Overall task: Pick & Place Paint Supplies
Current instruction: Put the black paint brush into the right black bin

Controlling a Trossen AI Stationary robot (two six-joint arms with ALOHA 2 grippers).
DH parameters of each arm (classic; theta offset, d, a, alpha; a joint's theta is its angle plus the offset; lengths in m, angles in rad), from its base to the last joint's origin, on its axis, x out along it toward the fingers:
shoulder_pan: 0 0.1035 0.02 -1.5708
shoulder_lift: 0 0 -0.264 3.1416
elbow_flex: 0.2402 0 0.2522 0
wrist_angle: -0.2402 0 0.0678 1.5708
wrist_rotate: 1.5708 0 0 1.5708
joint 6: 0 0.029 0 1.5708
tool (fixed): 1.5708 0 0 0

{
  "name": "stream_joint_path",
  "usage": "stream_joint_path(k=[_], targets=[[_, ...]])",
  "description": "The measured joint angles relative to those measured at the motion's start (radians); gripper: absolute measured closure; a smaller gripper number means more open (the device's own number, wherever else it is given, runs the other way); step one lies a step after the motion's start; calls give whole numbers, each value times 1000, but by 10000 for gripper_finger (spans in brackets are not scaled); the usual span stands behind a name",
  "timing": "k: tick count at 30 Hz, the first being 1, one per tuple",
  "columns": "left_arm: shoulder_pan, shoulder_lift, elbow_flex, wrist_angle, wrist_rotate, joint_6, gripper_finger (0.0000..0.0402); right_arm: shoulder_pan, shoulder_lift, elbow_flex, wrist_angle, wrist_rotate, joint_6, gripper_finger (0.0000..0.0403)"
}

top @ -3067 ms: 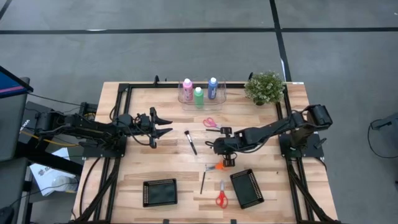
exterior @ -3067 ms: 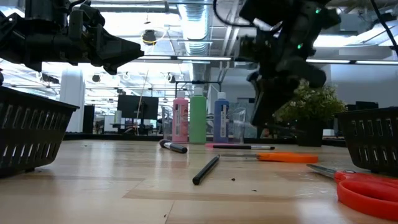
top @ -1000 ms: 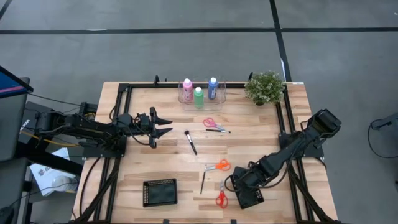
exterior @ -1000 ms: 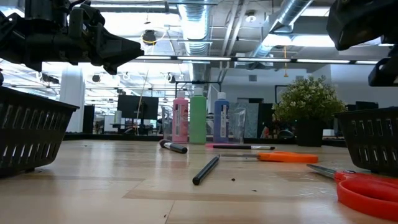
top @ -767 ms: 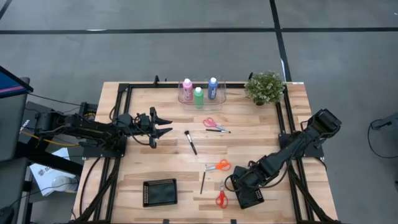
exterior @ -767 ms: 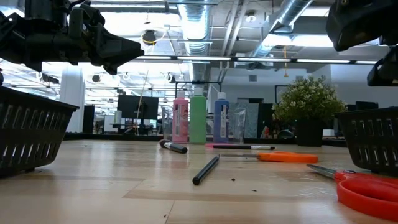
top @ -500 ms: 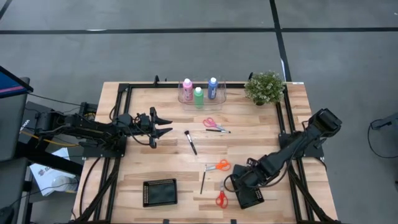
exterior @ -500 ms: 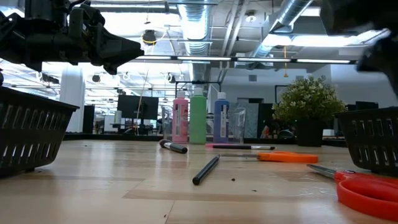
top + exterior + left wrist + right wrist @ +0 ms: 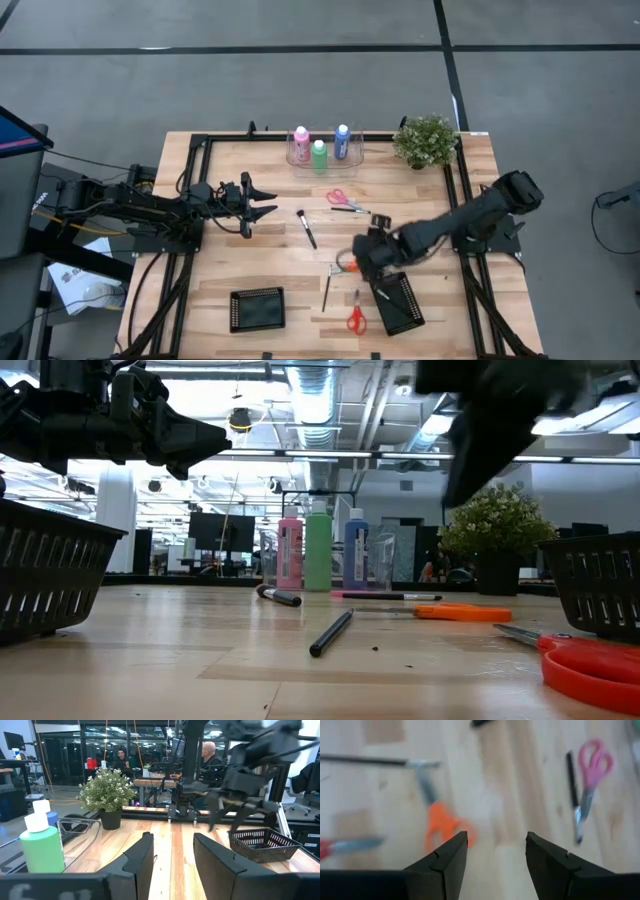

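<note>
**Wooden table, right pincer bare above the orange scissors**

Pale planks of the table (image 9: 230, 270) carry everything, framed by dark rails. Nearest the front edge sit two black baskets: the left basket (image 9: 257, 308) and the right basket (image 9: 402, 303), in which a thin dark thing lies, too small to name. Red scissors (image 9: 354, 318) lie between them.

Just beyond, the right pincer (image 9: 365, 258) hangs over the orange scissors (image 9: 347, 266). Its fingers are spread, with nothing between them. The plain dark brush (image 9: 326, 290) lies on the table just to the left of that pincer, beside the orange scissors. Its long axis runs nearly front to back, leaning slightly. The right arm is by far the nearer to it, so I judge a pick falls to that arm, with the fingers set across the handle, not along it.

Farther in, the bristle-tipped brush (image 9: 306, 229) lies at mid-table on a slant. The left pincer (image 9: 268, 200) hovers to its left, fingers also apart and holding nothing. Beyond that, a thin brush (image 9: 352, 209) lies just beside the pink scissors (image 9: 341, 197).

At the far edge the pink bottle (image 9: 301, 137), green bottle (image 9: 319, 153) and blue bottle (image 9: 343, 136) stand upright in a clear tray, with the potted plant (image 9: 425, 140) to their right.
</note>
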Motion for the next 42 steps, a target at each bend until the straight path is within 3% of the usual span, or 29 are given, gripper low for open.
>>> stream_joint_path(k=[5,10,12,21,42], targets=[[0,0,0,-2,0,0,271,-125,0,-96,341,-22,-239,219],[0,0,0,-4,0,0,271,-242,0,-217,728,-189,-396,219],[0,0,0,-6,0,0,271,-287,0,-261,808,-233,-418,219],[0,0,0,-9,0,0,271,-473,0,-317,608,-324,-453,219],[0,0,0,-10,0,0,271,-542,5,-316,499,-372,-558,241]])
